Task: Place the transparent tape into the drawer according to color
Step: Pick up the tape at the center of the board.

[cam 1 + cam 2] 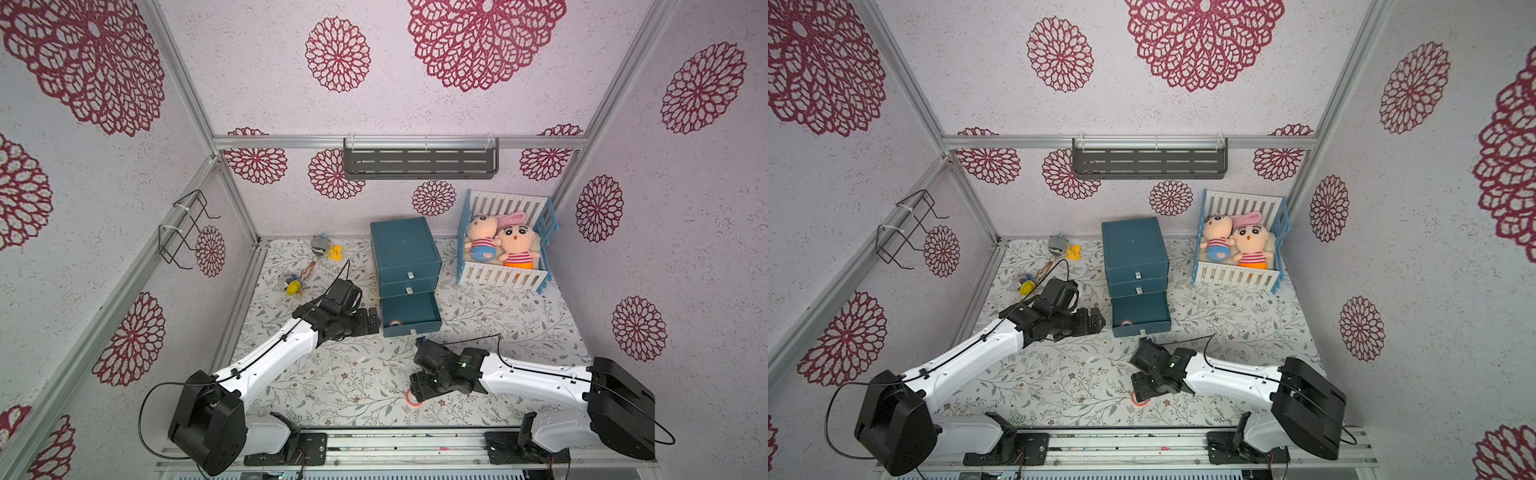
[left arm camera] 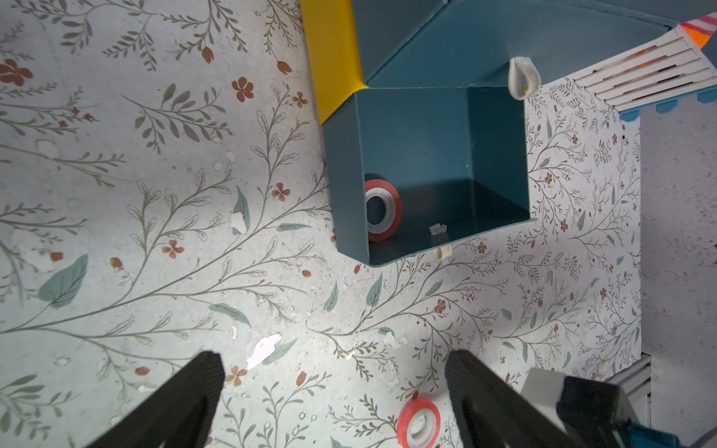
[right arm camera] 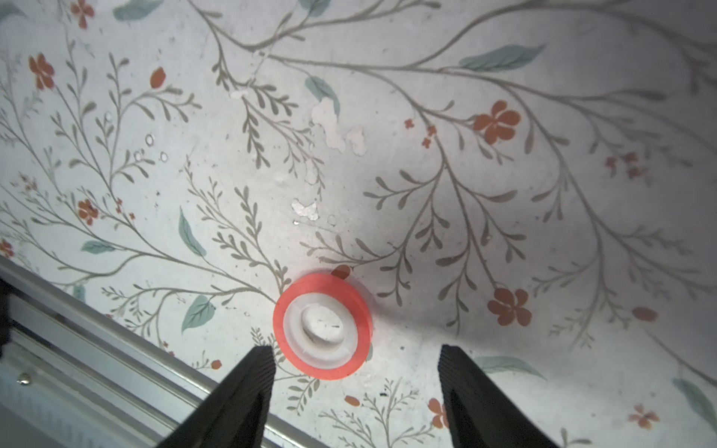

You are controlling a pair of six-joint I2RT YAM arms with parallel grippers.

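A red-orange transparent tape ring (image 3: 322, 325) with a white core lies flat on the floral mat near the front rail, in both top views (image 1: 413, 400) (image 1: 1139, 399). My right gripper (image 3: 357, 351) hovers just over it, open; the ring lies just ahead of the fingertips, nearer one finger, untouched. Another red tape ring (image 2: 382, 211) lies flat inside the pulled-out bottom drawer (image 2: 345, 186) of the teal cabinet (image 1: 405, 245). My left gripper (image 2: 335, 362) is open and empty, just left of that drawer (image 1: 411, 328).
A white and blue crib (image 1: 505, 274) with two dolls stands right of the cabinet. Keychain toys (image 1: 295, 284) lie at the back left. The two upper drawers are shut. A metal rail (image 1: 374, 449) runs along the front edge.
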